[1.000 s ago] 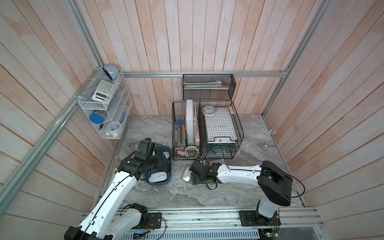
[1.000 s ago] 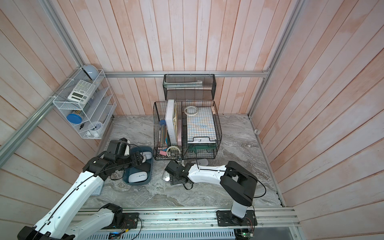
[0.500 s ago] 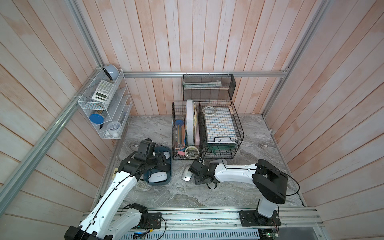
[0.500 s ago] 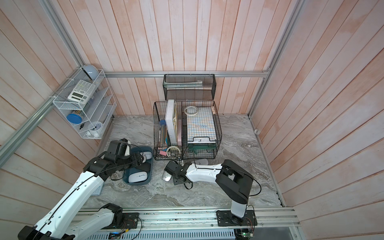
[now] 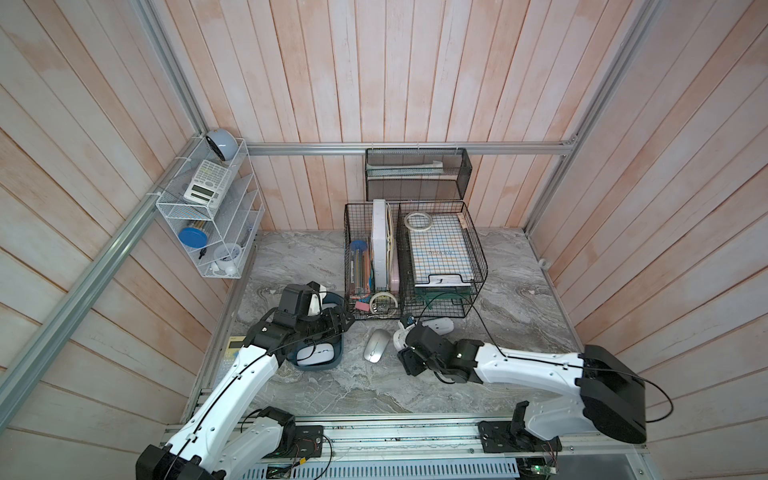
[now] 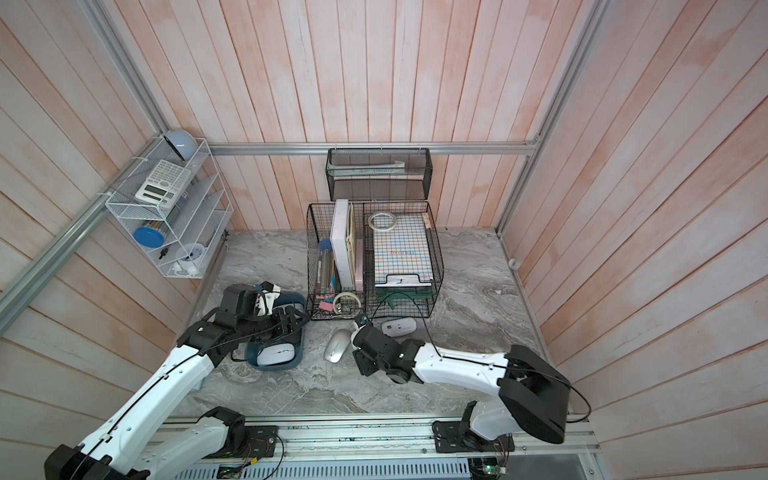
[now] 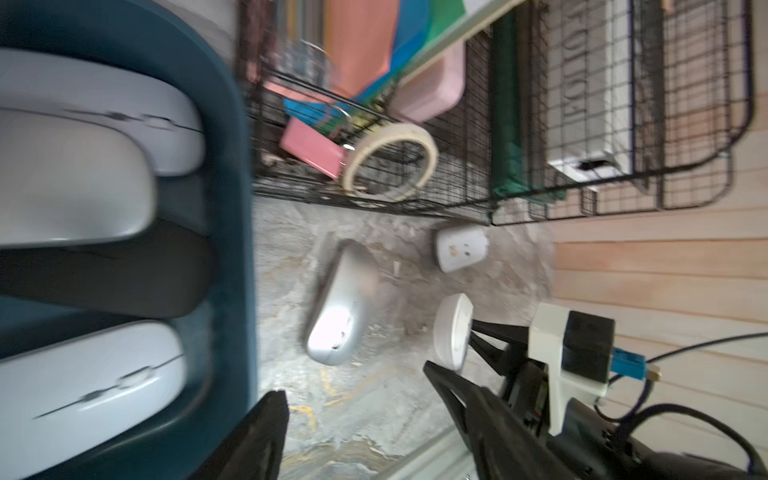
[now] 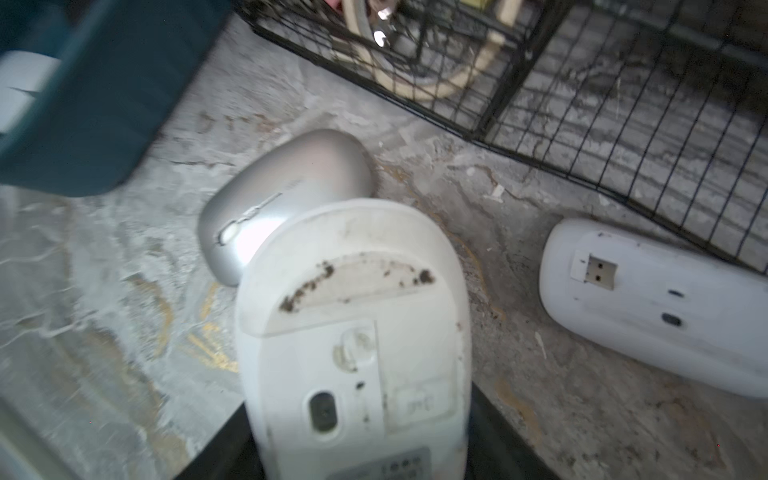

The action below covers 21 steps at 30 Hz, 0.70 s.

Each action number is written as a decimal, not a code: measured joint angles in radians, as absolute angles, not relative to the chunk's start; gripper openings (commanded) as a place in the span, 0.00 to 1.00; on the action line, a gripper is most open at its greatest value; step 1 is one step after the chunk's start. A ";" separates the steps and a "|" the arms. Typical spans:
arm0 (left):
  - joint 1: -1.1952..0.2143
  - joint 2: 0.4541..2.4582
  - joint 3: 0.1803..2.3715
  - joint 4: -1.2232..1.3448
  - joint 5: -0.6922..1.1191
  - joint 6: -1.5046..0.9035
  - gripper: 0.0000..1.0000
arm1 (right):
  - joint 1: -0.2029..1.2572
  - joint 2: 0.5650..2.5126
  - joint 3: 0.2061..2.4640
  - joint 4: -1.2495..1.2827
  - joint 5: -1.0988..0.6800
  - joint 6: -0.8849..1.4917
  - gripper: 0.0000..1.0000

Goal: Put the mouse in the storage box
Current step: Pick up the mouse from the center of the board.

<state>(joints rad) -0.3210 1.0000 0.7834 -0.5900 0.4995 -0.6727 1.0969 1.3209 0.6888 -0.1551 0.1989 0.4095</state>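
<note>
Right gripper (image 5: 401, 341): gripping the white mouse (image 8: 353, 332) by its two long sides, jaws still well apart against the shell.
White mouse: being held on edge, its soiled underside facing the right wrist camera; whether its lower end is touching the table (image 5: 374, 395) is not showing.
Position of the white mouse: sitting outside the storage box (image 5: 332, 366), between the silver mouse (image 5: 376, 351) and the overturned mouse (image 5: 436, 326).
Silver mouse: lying flat on the table, button side up, just beside the held mouse and near the box's wall, apart from both in the top views.
Overturned mouse: resting underside up, its USB receiver slot showing, just in front of the wire baskets (image 5: 482, 270).
Storage box: standing on the table on the left arm's side, near the baskets' front corner, carrying several white mice (image 7: 75, 187) and one dark mouse (image 7: 104, 278).
Left gripper (image 7: 353, 380): hanging over the storage box, jaws standing wide with nothing between them.
</note>
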 measured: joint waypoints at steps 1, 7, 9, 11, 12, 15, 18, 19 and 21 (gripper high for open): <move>-0.327 1.008 0.764 -0.540 0.549 -0.699 0.73 | 1.103 1.269 0.650 -0.112 0.178 0.371 0.38; -0.479 1.084 0.731 -0.371 0.659 -0.776 0.73 | 1.128 1.129 0.515 0.039 0.060 0.212 0.41; -0.537 1.102 0.731 -0.336 0.664 -0.791 0.72 | 1.132 1.124 0.505 0.062 0.030 0.184 0.41; -0.586 1.126 0.731 -0.305 0.666 -0.799 0.72 | 1.137 1.122 0.502 0.077 0.007 0.162 0.42; -0.607 1.142 0.731 -0.292 0.665 -0.804 0.71 | 1.139 1.122 0.502 0.086 -0.002 0.154 0.42; -0.659 1.193 0.731 -0.260 0.665 -0.816 0.68 | 1.142 1.122 0.502 0.103 -0.021 0.136 0.42; -0.700 1.236 0.731 -0.248 0.661 -0.825 0.66 | 1.143 1.122 0.502 0.113 -0.029 0.126 0.43; -0.710 1.245 0.731 -0.244 0.661 -0.830 0.65 | 1.143 1.122 0.502 0.113 -0.029 0.124 0.43; -0.723 1.255 0.729 -0.231 0.661 -0.839 0.64 | 1.144 1.122 0.502 0.113 -0.028 0.119 0.43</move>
